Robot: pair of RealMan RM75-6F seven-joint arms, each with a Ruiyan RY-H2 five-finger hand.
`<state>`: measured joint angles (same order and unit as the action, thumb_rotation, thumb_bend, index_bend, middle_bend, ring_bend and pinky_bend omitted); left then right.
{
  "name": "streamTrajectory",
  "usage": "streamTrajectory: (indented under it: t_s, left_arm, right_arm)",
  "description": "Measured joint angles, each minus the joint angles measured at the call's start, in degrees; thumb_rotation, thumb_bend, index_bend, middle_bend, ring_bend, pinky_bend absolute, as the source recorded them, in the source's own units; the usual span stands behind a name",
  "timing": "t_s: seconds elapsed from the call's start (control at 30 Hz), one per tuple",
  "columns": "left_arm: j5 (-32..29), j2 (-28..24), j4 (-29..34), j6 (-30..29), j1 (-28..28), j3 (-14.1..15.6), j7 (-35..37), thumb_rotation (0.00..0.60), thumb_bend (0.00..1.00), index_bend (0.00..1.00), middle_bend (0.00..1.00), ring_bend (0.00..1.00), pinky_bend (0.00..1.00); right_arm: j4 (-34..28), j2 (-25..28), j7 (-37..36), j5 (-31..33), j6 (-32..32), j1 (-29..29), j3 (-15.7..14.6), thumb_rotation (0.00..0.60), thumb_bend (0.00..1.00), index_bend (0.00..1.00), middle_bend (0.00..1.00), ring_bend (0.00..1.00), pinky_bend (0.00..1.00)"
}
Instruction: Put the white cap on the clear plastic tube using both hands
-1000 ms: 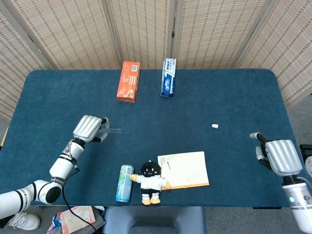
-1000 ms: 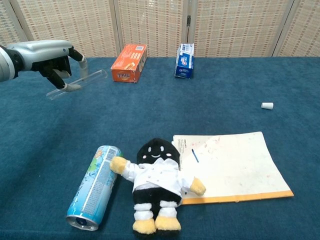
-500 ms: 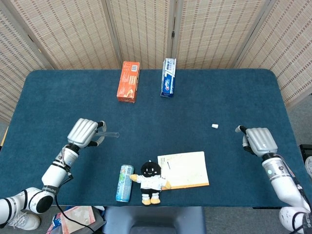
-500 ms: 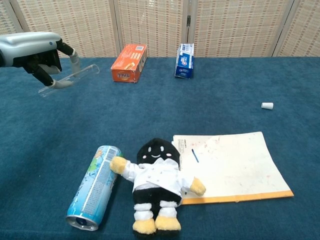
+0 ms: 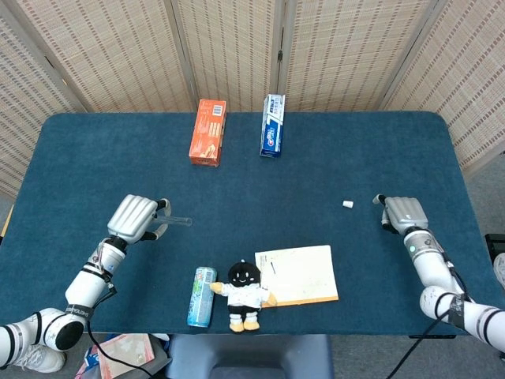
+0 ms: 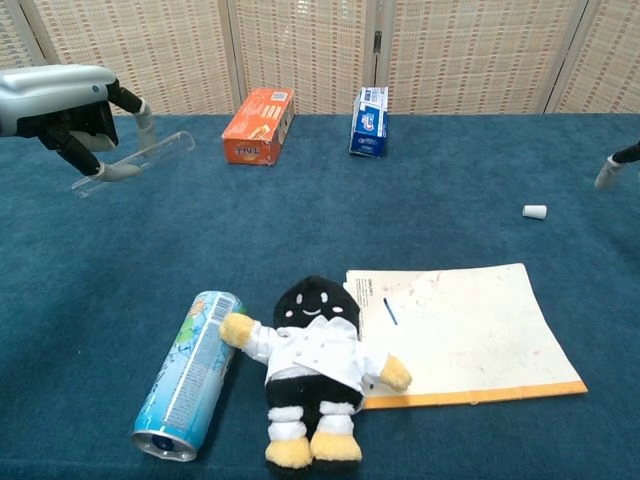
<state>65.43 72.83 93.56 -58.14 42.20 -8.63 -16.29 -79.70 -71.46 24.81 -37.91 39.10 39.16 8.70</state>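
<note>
My left hand (image 5: 134,219) (image 6: 62,105) holds the clear plastic tube (image 6: 135,160) (image 5: 177,222) in the air over the table's left side, the tube's free end pointing right. The small white cap (image 5: 347,204) (image 6: 535,211) lies on the blue cloth at the right. My right hand (image 5: 402,212) hovers just right of the cap, apart from it, with nothing in it; only a fingertip (image 6: 606,173) shows at the chest view's right edge.
An orange box (image 5: 208,132) and a blue-white box (image 5: 273,126) lie at the back. Near the front edge are a can (image 5: 201,296) on its side, a plush doll (image 5: 244,293) and a paper pad (image 5: 298,275). Woven screens stand behind the table (image 5: 331,158).
My right hand has moved from the table's right front corner leftward and further back, close to the cap. My left hand has drawn the tube slightly left and nearer.
</note>
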Motion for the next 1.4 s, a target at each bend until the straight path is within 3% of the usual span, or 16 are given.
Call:
streamTrajectory:
  t_s: [0.23, 0.67, 1.4]
  left_arm:
    - [-0.1, 0.0, 0.3, 0.0, -0.3, 0.0, -0.4, 0.6, 0.36, 0.58, 1.0, 0.97, 1.0]
    - [-0.3, 0.6, 0.0, 0.6, -0.5, 0.1, -0.7, 0.6, 0.36, 0.58, 1.0, 0.97, 1.0]
    - [0.4, 1.5, -1.7, 1.4, -0.7, 0.2, 0.4, 0.6, 0.36, 0.58, 1.0, 0.97, 1.0]
  right_arm:
    - [6.4, -4.6, 0.9, 4.1, -4.0, 4.7, -2.3, 0.6, 0.96, 0.22, 1.0, 1.0, 0.94]
    - [10.2, -8.0, 0.2, 5.6, -5.9, 8.2, -5.1, 0.6, 0.97, 0.22, 1.0, 1.0, 0.94]
    - [6.9, -7.4, -0.1, 3.5, -3.1, 12.0, -6.1, 0.6, 0.97, 0.22, 1.0, 1.0, 0.94]
